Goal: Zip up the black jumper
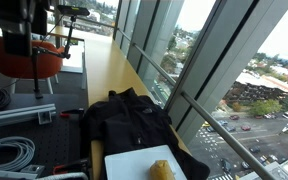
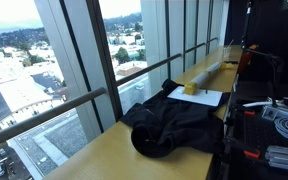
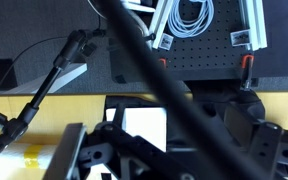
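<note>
The black jumper lies rumpled on the wooden ledge by the windows; it also shows in the other exterior view. One end of it lies by a white board. In the wrist view the jumper is a dark mass right of the board. My gripper hangs high above both, well clear of the jumper. Its dark fingers stand apart at the bottom of the wrist view, with nothing between them. A thick black cable crosses that view and hides part of it.
A yellow object sits on the white board. Window frames and a rail run along the ledge's far edge. A black pegboard with coiled white cables borders the near side. An orange chair stands behind.
</note>
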You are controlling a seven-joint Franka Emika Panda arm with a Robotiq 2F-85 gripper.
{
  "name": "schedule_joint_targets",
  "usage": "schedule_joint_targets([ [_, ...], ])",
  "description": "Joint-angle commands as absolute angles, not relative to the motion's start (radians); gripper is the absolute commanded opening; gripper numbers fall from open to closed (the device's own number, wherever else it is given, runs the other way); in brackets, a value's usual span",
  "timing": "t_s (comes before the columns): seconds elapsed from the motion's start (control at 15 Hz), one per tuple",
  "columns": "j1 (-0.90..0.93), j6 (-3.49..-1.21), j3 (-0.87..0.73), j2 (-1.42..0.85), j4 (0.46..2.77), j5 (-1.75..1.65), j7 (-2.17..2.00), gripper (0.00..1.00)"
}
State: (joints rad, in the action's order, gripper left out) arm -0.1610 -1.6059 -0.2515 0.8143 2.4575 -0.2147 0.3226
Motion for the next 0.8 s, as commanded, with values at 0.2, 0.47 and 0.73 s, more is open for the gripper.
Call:
schedule_joint_targets([
  [0.2,-0.143,-1.739,-0.279,0.718,2.47,-0.218,0.308,1.0],
  [0.47,-0.139,-1.891,-0.303,0.592,2.454,-0.187,0.33,1.0],
  [0.73,-0.118,-2.055,-0.317,0.433,2.417,-0.117,0.357,1.0],
])
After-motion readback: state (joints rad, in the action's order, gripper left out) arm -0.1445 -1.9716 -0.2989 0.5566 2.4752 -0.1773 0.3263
